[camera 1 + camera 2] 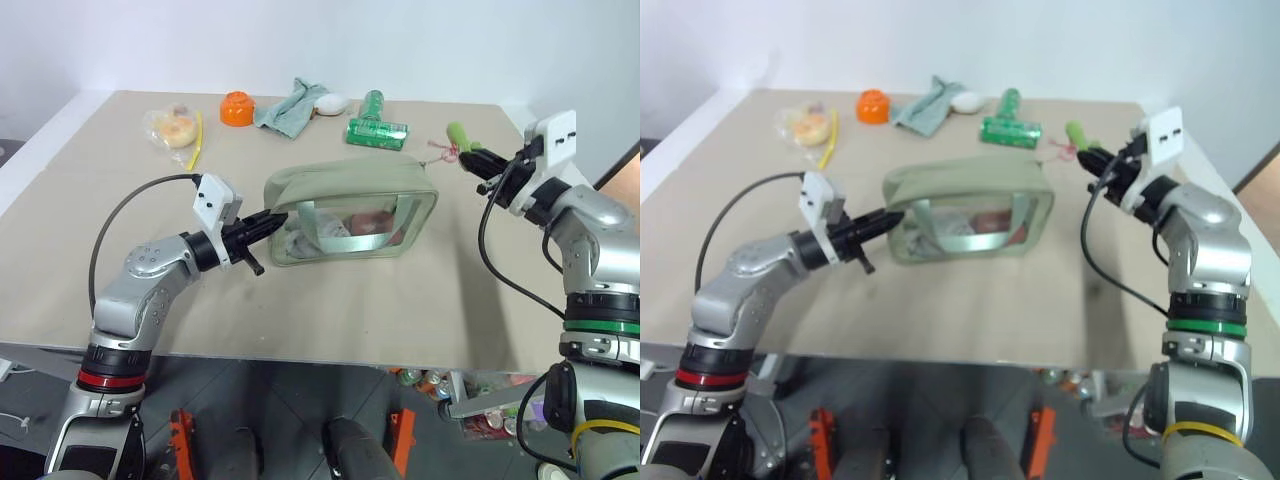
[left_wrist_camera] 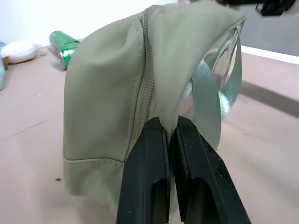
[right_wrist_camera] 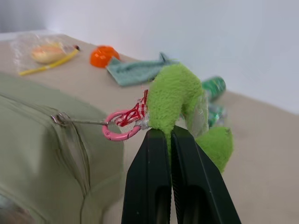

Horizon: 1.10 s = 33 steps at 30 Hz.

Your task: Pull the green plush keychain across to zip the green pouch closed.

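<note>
The green pouch [image 1: 350, 210] stands upright mid-table, its clear window facing me and its zipper [image 2: 145, 88] running along the top. My left gripper [image 1: 268, 224] is shut on the pouch's left end fabric, pinched between its black fingers [image 2: 148, 177]. Past the pouch's right end, my right gripper [image 1: 478, 158] is shut on the green plush keychain [image 3: 175, 100]. A pink ring [image 3: 119, 130] and thin wire link the plush to the zipper pull [image 3: 60, 119] at the pouch's right end.
Along the table's far edge lie a bagged bun with a yellow strip [image 1: 172, 127], an orange cap [image 1: 237, 108], a grey-green rag [image 1: 290, 108], a white object [image 1: 331, 102] and two shiny green cans [image 1: 377, 130]. The table's right edge [image 1: 545, 290] runs close under my right arm.
</note>
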Tool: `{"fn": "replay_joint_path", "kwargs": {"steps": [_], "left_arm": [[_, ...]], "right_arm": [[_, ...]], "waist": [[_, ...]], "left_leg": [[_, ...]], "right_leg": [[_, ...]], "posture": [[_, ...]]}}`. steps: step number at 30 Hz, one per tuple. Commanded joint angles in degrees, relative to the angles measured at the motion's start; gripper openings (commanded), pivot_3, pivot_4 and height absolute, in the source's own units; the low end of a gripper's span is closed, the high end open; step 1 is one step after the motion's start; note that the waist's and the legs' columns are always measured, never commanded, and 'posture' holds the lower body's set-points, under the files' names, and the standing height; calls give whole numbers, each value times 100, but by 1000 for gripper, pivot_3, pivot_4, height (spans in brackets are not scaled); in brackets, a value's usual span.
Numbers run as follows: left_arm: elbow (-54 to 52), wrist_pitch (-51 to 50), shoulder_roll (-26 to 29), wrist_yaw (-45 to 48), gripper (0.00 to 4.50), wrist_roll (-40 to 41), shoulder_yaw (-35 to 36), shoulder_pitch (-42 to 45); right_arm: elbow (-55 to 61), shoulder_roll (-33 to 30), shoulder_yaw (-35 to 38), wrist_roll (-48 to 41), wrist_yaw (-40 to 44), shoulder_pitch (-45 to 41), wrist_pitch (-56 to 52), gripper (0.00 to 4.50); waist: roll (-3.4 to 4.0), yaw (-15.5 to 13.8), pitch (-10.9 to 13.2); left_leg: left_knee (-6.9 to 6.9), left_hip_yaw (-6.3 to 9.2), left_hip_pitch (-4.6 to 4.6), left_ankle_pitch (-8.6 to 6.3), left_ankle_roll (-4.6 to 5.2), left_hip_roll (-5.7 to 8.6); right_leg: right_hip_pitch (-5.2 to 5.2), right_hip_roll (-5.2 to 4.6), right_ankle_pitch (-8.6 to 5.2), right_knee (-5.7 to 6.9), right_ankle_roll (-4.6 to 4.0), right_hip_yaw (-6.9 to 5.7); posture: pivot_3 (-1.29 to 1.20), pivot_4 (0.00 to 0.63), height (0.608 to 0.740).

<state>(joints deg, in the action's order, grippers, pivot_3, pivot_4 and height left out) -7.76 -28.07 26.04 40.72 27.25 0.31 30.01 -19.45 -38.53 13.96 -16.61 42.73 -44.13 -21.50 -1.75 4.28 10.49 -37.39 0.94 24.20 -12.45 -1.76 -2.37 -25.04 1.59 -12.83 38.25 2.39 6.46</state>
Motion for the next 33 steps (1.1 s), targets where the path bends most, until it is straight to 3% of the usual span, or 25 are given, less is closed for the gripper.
{"fn": "replay_joint_path", "kwargs": {"steps": [1,12,20,21,24,31,32,33], "left_arm": [[23,56,140,39,0,-86,119,114],[17,-21,115,30,0,-52,148,174],[-43,38,130,75,0,-118,82,149],[-52,49,135,87,0,-128,72,138],[-42,-21,79,53,0,-25,175,124],[-97,9,92,107,2452,16,228,131],[-140,8,94,86,2640,31,262,123],[-188,-18,90,58,3117,79,317,112]], "right_arm": [[1,-190,469,-4,-526,131,111,26],[395,509,275,-179,-1488,987,-364,26],[419,803,350,-352,-1733,1084,-462,26],[444,789,371,-400,-1718,1044,-504,639],[569,673,346,-509,-1537,988,-560,1600],[1376,282,548,-1093,-1075,1025,-1072,4049],[1566,188,606,-1173,-1011,1131,-1149,4239],[1734,100,668,-1257,-961,1237,-1253,4500]], "waist": [[0,-3,0],[1,-6,-1],[2,-1,-2],[2,-2,-2],[2,-1,-2],[2,-3,-2],[2,-7,-2],[2,-9,-2]], "left_leg": [[0,0,0,1,2,0],[0,3,-1,2,3,1],[-4,2,-8,5,4,0],[-4,2,-8,5,5,0],[-4,2,-8,5,5,0],[-2,3,-7,5,5,0],[-3,3,-7,5,5,0],[-3,3,-6,5,5,1]], "right_leg": [[1,0,0,0,1,0],[4,0,1,0,2,1],[9,3,-1,1,13,1],[9,3,-1,1,13,1],[9,3,-1,1,13,1],[8,5,-3,1,15,2],[8,4,-5,1,20,2],[8,3,-9,1,26,2]], "posture": [[0,150,740],[0,150,740],[0,150,740],[0,150,740],[0,150,740],[0,150,740],[0,150,740],[0,150,740]]}}
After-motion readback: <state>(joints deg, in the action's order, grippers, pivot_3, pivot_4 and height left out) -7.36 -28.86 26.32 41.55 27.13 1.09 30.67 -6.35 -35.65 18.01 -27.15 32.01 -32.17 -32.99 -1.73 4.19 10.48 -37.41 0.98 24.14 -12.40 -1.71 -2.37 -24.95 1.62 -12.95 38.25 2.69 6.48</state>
